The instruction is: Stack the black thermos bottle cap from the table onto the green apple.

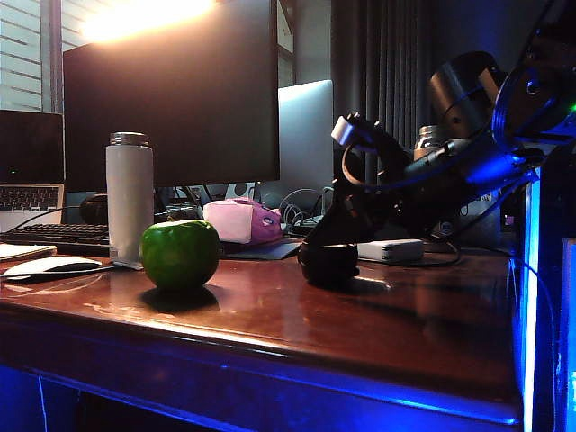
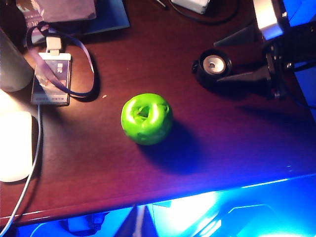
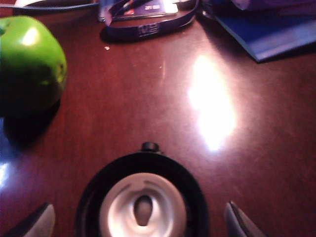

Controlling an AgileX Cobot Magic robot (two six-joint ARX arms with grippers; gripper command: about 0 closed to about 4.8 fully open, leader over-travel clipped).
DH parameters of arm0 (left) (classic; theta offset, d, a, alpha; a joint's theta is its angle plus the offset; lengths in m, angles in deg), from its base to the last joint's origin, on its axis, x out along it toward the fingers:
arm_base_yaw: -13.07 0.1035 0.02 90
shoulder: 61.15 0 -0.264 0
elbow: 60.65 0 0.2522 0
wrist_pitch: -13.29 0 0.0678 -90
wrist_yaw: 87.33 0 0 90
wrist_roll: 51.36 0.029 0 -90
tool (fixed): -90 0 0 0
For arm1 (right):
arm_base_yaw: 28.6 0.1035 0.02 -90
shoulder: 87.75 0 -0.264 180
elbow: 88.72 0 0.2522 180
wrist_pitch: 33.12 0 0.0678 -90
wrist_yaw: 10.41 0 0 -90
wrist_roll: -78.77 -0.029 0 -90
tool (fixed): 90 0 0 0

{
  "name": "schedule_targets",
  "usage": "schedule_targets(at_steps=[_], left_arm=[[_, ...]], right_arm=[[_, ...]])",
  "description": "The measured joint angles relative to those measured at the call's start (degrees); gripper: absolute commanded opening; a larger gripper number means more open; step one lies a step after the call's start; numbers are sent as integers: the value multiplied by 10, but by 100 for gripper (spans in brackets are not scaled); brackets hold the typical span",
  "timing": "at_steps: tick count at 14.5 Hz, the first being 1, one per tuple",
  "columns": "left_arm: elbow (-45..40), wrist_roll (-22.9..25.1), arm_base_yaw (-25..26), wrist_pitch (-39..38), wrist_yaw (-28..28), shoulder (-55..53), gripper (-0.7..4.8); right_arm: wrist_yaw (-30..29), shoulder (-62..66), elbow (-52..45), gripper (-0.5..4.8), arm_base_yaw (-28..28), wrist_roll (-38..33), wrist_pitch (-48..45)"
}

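The green apple stands left of centre on the table. To its right the black thermos bottle cap rests on the wood with its pale inside facing up. My right gripper reaches down at the cap and is open, with one fingertip on each side of it and a gap to the cap. Of my left gripper only a dark sliver shows, well above the table's front edge, nearer than the apple.
A white thermos bottle stands behind the apple. A mouse, a keyboard, a pink object, a white box and a monitor fill the back. A badge on a lanyard lies near the bottle.
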State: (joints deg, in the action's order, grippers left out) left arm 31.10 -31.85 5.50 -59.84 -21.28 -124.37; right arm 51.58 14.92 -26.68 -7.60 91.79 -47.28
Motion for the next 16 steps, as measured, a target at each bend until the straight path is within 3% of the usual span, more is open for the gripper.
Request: schedule_targets(at_steps=[16], left_arm=[[0, 0, 0, 0, 0, 0, -3]], right_arm=[[62, 28, 43, 479, 23, 47, 59]])
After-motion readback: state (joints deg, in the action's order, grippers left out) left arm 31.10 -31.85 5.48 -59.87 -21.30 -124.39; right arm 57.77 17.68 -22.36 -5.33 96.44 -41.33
